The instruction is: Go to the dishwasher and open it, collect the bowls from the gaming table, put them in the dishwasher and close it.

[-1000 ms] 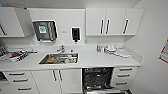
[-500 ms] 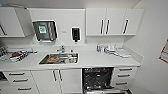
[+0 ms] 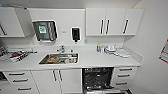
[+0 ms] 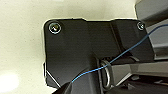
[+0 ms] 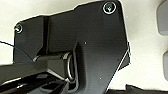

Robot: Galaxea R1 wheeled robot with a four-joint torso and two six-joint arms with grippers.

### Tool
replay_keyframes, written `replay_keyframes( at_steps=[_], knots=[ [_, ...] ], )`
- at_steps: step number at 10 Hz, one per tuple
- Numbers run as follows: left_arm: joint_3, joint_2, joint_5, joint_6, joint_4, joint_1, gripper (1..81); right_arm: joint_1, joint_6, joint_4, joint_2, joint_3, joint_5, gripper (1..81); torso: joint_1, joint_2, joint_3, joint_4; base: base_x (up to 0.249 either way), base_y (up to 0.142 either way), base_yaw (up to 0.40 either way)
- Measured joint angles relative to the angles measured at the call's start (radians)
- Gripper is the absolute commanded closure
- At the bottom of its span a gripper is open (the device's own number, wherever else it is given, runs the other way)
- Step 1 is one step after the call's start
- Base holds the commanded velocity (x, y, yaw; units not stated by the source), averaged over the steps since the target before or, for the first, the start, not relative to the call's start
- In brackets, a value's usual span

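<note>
Kitchenette wall seen from the head view. The dishwasher [image 3: 97, 79], at lower centre-right of the frame, stands open: its dark interior with wire racks is exposed between the white cabinet doors [image 3: 58, 80] on its left and a stack of drawers [image 3: 125, 76] on its right, and its door appears folded down at the bottom edge. Judged from this, the opening step is done and the racks are ready for loading; no bowls can be made out on the tabletop [image 3: 97, 60] or in the racks. The sink [image 3: 59, 59], centre-left, holds some items, one orange-toned, too blurred to identify. A paper-towel dispenser [image 3: 45, 30] and a dark soap dispenser [image 3: 75, 34] hang on the wall above the sink, presumably within reach of the tap [image 3: 61, 48]. The dispenser carries a green-and-white label; its writing is unreadable. A red-edged sign [image 3: 164, 52] at the right edge is likewise illegible. Each wrist view shows the robot's own dark plate over pale floor; whether either tool is open or closed cannot be told.
</note>
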Motion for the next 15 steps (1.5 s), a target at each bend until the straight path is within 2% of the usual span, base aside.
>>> replay_keyframes(
  at_steps=[1,2,3,6,15],
  knots=[
    [-0.002,0.004,0.0,0.0,-0.005,0.0,1.0,0.0,-0.104,0.112,0.007,-0.004,0.021,1.0,0.0,0.0,0.0,0.0,0.0,0.0,0.0],
    [-0.012,0.012,0.0,0.0,-0.01,0.0,1.0,0.0,-0.159,0.178,0.005,-0.004,0.039,1.0,0.0,0.0,0.0,0.0,0.0,0.0,0.0],
    [-0.031,0.022,0.0,0.0,-0.013,0.0,1.0,0.002,-0.177,0.2,-0.001,-0.004,0.047,1.0,0.0,0.0,0.0,0.0,0.0,0.0,0.0],
    [-0.083,0.053,0.0,0.0,-0.017,-0.006,1.0,0.011,-0.186,0.201,0.005,-0.004,0.05,1.0,0.0,0.0,0.0,0.0,0.0,0.0,0.0],
    [-0.084,0.053,0.0,0.0,-0.017,-0.005,1.0,0.011,-0.187,0.201,0.023,-0.004,0.05,1.0,0.0,0.0,0.0,0.0,0.0,0.0,0.0]
  ],
)
